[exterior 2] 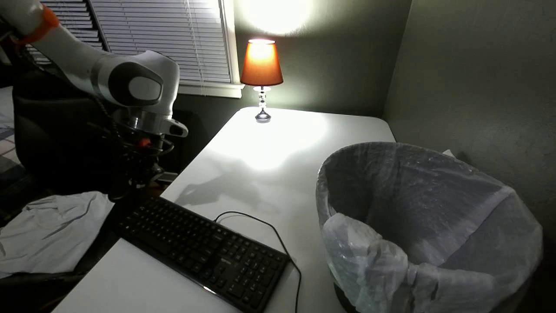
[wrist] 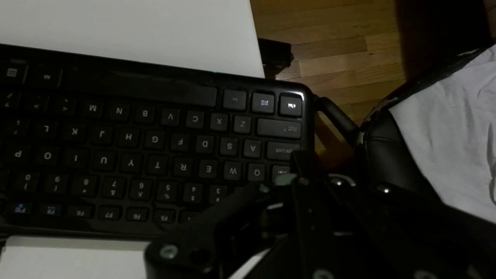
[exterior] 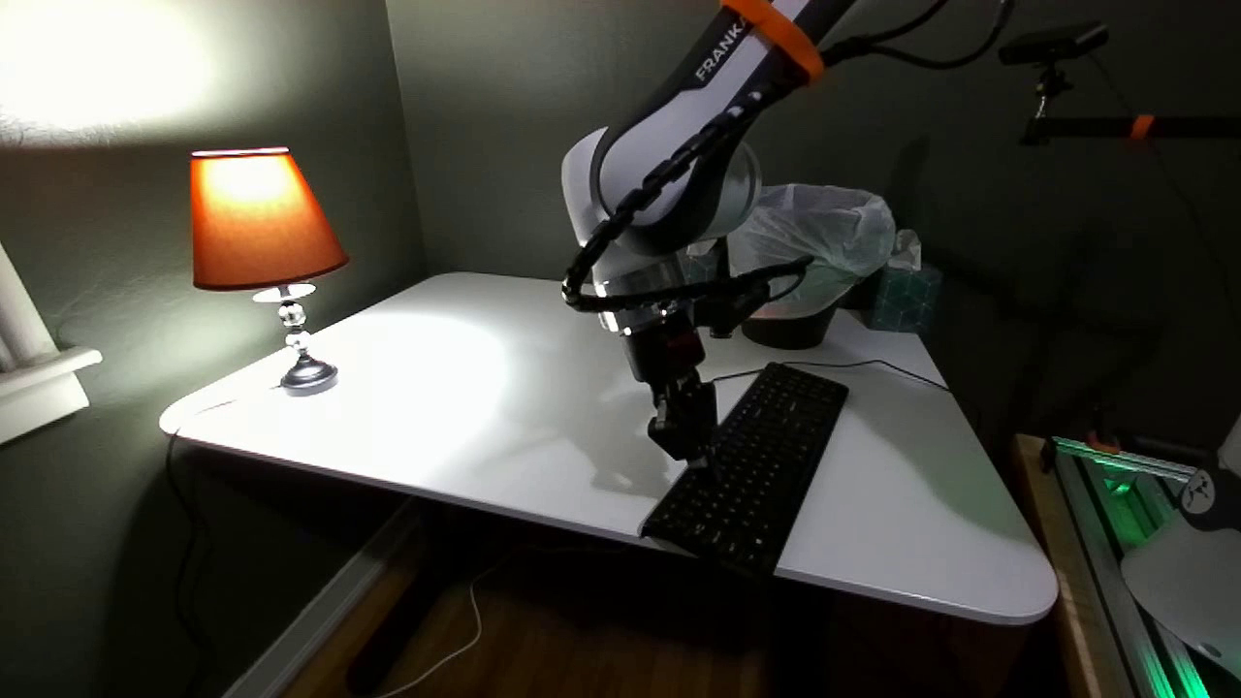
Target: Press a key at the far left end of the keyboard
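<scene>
Keyboard (exterior 2: 208, 254), black and long, lies aslant on the white table (exterior: 873, 494); in the wrist view it fills the left, and the corner by its Windows key (wrist: 263, 102) juts past the table edge over wood floor (wrist: 329, 54). From my station I see the gripper (wrist: 304, 164) at the lower right there, fingers together, partly covering the Caps Lock key (wrist: 283, 150); I can't tell whether it touches. At the left of an exterior view, 1 orange lamp (exterior: 262, 223) brightens the table and green-grey wall (exterior: 116, 223). Right of centre, 1 bin (exterior: 790, 330) with a pale liner (exterior: 814, 233) stands beside a tissue box (exterior: 906, 296). White blinds (exterior 2: 160, 39) occupy the upper left of an exterior view; a black chair (wrist: 383, 151) bearing pale cloth (wrist: 449, 128) borders my wrist view's right.
</scene>
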